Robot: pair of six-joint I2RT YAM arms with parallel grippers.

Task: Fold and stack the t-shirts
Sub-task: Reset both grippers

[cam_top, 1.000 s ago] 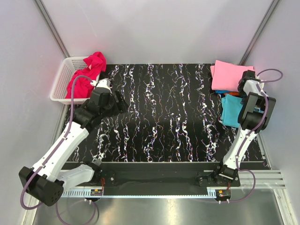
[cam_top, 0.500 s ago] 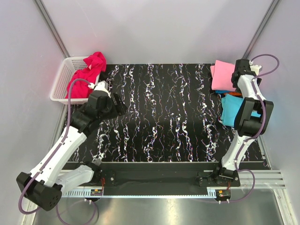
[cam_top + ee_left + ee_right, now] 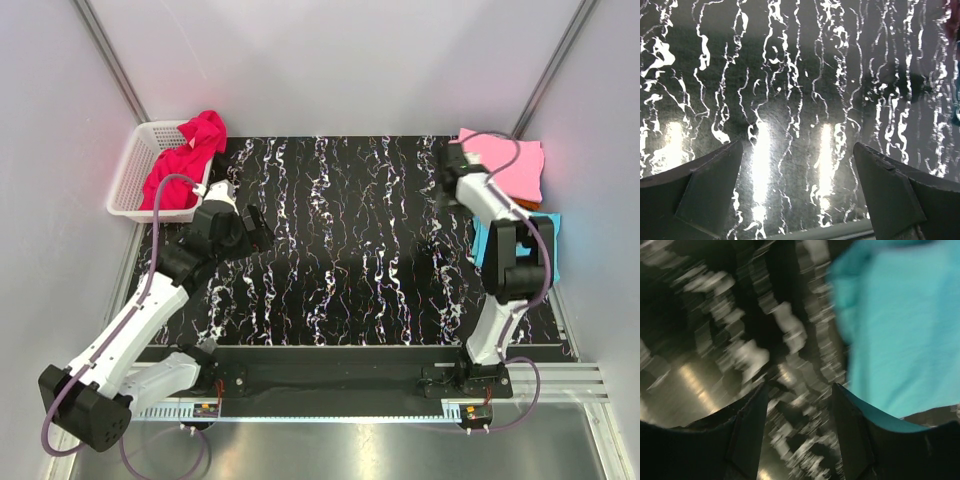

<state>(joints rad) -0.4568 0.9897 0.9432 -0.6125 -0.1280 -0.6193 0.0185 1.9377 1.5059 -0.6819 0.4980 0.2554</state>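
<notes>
A magenta-red t-shirt (image 3: 185,160) lies crumpled in the white basket (image 3: 128,175) at the back left. A folded light pink t-shirt (image 3: 508,160) tops a stack at the back right, with an orange edge (image 3: 530,206) under it. A turquoise t-shirt (image 3: 548,232) lies in front of the stack and also shows, blurred, in the right wrist view (image 3: 900,330). My left gripper (image 3: 254,225) is open and empty over the black marbled table (image 3: 797,147). My right gripper (image 3: 447,185) is open and empty (image 3: 799,390), just left of the shirts.
The basket stands off the table's back left corner. Grey walls close in on three sides. The black marbled tabletop (image 3: 340,250) spans between the two arms.
My right arm has swung left, from over the pink shirt to the stack's left edge. My left gripper has shifted slightly. The shirts have not moved.
</notes>
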